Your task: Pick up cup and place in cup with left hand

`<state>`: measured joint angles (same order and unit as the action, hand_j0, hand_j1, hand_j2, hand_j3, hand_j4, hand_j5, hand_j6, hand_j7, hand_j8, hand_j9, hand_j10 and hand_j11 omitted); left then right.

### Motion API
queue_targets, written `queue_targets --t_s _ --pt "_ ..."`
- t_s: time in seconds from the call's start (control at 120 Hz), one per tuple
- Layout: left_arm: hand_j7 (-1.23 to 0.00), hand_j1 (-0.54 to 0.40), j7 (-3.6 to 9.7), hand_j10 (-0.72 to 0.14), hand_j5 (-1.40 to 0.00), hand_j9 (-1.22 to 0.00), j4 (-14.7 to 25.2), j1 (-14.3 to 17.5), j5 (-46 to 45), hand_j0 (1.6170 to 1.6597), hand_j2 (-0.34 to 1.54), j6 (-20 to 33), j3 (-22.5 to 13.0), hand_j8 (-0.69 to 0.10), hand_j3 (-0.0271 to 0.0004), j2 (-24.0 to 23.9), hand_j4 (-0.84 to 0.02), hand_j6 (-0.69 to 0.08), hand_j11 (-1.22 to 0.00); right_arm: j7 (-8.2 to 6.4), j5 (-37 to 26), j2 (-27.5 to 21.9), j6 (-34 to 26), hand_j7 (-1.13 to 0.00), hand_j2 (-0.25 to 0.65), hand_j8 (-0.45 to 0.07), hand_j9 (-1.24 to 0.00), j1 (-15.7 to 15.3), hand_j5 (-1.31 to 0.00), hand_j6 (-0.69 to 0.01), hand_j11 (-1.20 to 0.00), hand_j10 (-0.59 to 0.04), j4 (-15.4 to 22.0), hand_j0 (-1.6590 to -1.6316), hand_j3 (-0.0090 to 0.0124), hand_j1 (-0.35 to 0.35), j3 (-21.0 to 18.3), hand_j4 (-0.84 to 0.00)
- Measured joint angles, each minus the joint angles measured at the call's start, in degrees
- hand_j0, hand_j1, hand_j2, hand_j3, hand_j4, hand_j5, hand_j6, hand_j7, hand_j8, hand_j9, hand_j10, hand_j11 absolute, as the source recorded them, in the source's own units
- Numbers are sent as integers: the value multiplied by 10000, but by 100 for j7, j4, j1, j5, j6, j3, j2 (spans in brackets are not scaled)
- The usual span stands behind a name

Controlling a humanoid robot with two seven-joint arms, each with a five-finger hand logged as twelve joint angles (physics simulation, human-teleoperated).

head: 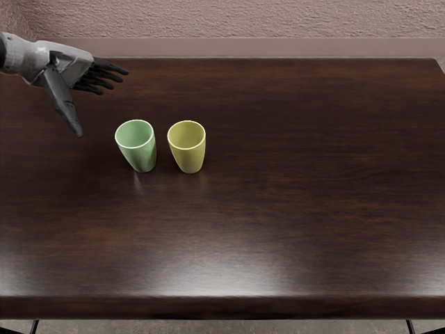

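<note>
**Left hand unfurled, two cups waiting side by side!**

And here's the dark wooden table (292, 216), filling most of the view, with the wall (243, 17) running behind it. In from the left edge comes the left hand (70, 64), over the table's far corner and just beyond the cups. How high it hangs, I can't tell. It's released, grasping nothing and touching neither cup.

Now to the cups! The green cup (142, 156) and the yellow cup (189, 160) stand upright on the table, near each other but apart, both with mouths up. That suits this job nicely: upright, the receiving cup can take the other from above, and the taper toward the base should help one slide into the other. The green one is closer to the hand, so it looks the likelier pick (the task doesn't name a colour, mind you!). Neither is inside the other, so the nesting is all to play for.

Down to the details: the thumb (62, 104) swings wide of the extended fingers (108, 67), leaving a generous gap. That spread looks right for taking a cup around its side; the narrow space between the cups could make a careless approach knock the yellow one.
</note>
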<state>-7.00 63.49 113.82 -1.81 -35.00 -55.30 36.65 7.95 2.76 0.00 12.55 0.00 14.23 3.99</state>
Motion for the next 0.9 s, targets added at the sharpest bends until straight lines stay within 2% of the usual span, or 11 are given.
queue_targets --t_s 0.308,0.358,0.408,0.508,0.533,0.567,0.625,0.692,0.733,0.8,0.9 --pt "-135 3368 47 -109 -136 -135 -2 35 28 16581 22 0 62 -112 0 -28 -113 -115 -135 27 14 0 -23 -195 -32 -147 -195 -69 -195 -146 -195 -148 -22 -16581 0 -3309 -19 -148" --pt "-132 3376 78 -103 -132 -131 -3 117 55 16581 28 0 63 -106 0 -673 -107 -108 -131 29 14 0 -23 -195 -32 -147 -195 -73 -195 -146 -195 -148 -24 -16581 0 -3309 -19 -148" --pt "-127 3381 95 -100 -127 -126 -29 485 42 16581 28 0 3 -104 0 -1383 -104 -106 -126 28 14 0 -24 -195 -32 -147 -195 -75 -195 -146 -195 -148 -24 -16581 0 -3309 -20 -148" --pt "-119 3381 125 -94 -120 -119 -60 1133 -286 16581 18 0 -499 -97 0 -2521 -98 -99 -119 30 14 0 -24 -195 -32 -147 -195 -78 -195 -146 -195 -148 -25 -16581 0 -3309 -21 -148" --pt "-118 3381 180 -93 -118 -118 -61 1185 -425 16581 15 0 -627 -95 0 -2679 -96 -97 -117 30 14 0 -24 -195 -32 -147 -195 -78 -195 -146 -195 -148 -25 -16581 0 -3309 -22 -147" --pt "-116 3382 357 -92 -117 -116 -59 1169 -612 16581 15 137 -747 -94 0 -2927 -94 -96 -116 30 14 0 -24 -195 -32 -147 -195 -79 -195 -146 -195 -148 -25 -16581 0 -3309 -22 -147" --pt "-109 3388 641 -87 -110 -109 -38 1147 -830 16581 13 573 -855 -90 0 -2979 -89 -91 -109 30 14 0 -24 -195 -32 -147 -195 -79 -195 -146 -195 -149 -25 -16581 0 -3309 -22 -147" --pt "-107 3391 837 -85 -108 -107 70 1203 -957 16581 14 1083 -841 -88 0 -2980 -87 -89 -107 29 14 0 -24 -195 -32 -147 -195 -79 -195 -146 -195 -148 -25 -16581 0 -3309 -22 -147" --pt "-107 3391 967 -85 -107 -107 286 1237 -1005 16581 15 1648 -761 -87 0 -2977 -87 -89 -107 30 14 0 -24 -195 -32 -147 -195 -79 -195 -146 -195 -148 -25 -16581 0 -3309 -21 -148" --pt "-107 3392 1100 -85 -108 -107 705 1272 -1051 16581 16 2567 -601 -87 0 -3013 -87 -89 -107 31 14 0 -24 -195 -32 -147 -195 -79 -195 -146 -195 -148 -25 -16581 0 -3309 -21 -148" --pt "-105 3394 1212 -83 -105 -104 1061 1198 -1067 16581 15 3536 -347 -86 0 -3301 -85 -88 -104 30 14 0 -24 -195 -32 -147 -195 -79 -195 -146 -195 -148 -25 -16581 0 -3309 -21 -148"
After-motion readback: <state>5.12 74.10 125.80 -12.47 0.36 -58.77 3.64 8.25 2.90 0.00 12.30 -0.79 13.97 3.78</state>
